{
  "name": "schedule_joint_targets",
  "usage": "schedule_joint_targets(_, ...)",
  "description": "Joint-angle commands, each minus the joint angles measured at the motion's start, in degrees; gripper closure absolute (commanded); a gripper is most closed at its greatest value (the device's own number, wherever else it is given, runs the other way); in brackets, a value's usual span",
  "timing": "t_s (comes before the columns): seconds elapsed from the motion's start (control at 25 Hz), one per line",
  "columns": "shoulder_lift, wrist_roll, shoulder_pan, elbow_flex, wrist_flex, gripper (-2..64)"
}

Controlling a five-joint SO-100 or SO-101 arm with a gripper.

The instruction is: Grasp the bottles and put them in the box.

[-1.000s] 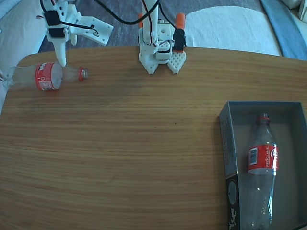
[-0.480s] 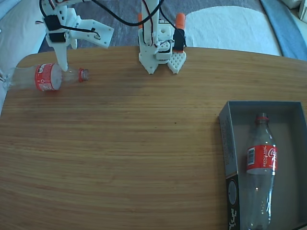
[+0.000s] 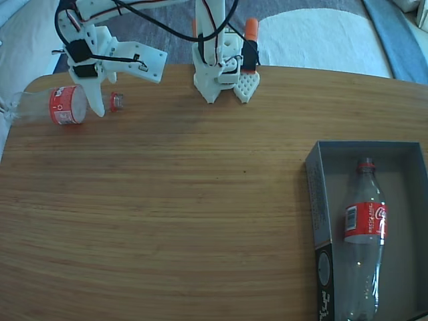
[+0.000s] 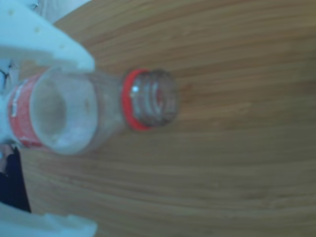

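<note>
The white gripper [image 3: 100, 87], jaws wide apart and gripping nothing, has dropped lower to straddle the loose bottle [image 3: 63, 105] lying at the table's [image 3: 200, 200] far-left corner, while the other bottle [image 3: 363, 234] already rests in the box [image 3: 319, 200], so a grasp looks imminent.

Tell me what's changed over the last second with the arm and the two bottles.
The gripper has swung right and lower, so its jaws now straddle the shoulder of the bottle on the table, not closed on it. That bottle barely shifted. The bottle in the box, the box and the table stayed as they were.
</note>
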Motion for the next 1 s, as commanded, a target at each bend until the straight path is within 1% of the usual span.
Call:
schedule_joint_targets(0.0, 2.29, 0.09, 0.44, 0.35, -0.26, 24.4)
schedule_joint_targets(0.12, 2.29, 3.69, 0.70, 2.20, -3.08, 23.9)
schedule_joint_targets(0.2, 2.29, 4.66, 0.44, 2.72, -3.87, 23.9)
schedule_joint_targets(0.36, 2.29, 4.75, 0.79, 4.22, -4.13, 23.9)
schedule_joint_targets(0.56, 2.29, 4.31, 3.25, 5.80, -4.13, 23.8)
schedule_joint_targets(0.72, 2.29, 4.04, 3.25, 5.89, -7.21, 23.8)
schedule_joint_targets(0.96, 2.29, 4.04, 3.25, 5.80, -9.76, 23.8)
